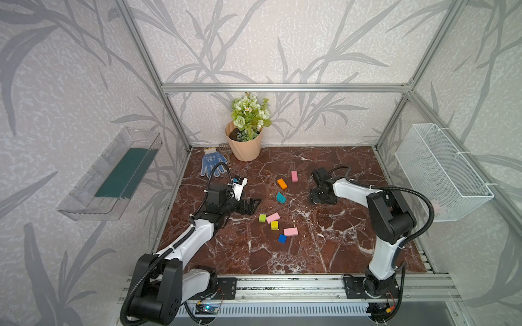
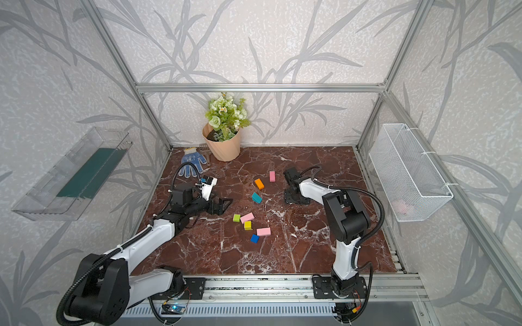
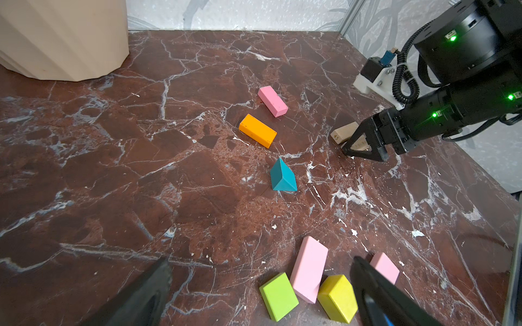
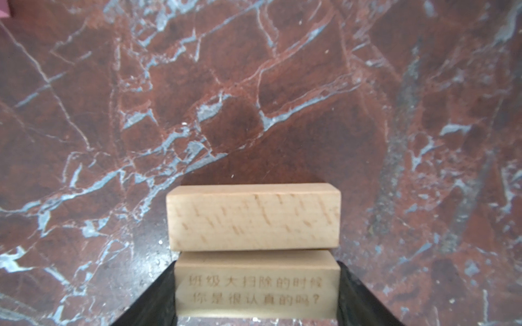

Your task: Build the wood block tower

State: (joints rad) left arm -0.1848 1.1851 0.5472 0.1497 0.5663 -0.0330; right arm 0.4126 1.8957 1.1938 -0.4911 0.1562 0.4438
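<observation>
The right claw [image 4: 255, 272] grips the engraved plain bar [image 4: 255, 290] by its ends, flush against its twin [image 4: 254, 217] (we judge these the tower's base); the left claw [image 1: 251, 203] hangs wide open.

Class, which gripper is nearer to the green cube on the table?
Left. The left gripper hangs open just beside the green cube; the right gripper is farther off across the table, its fingers closed around a plain wood block.
</observation>
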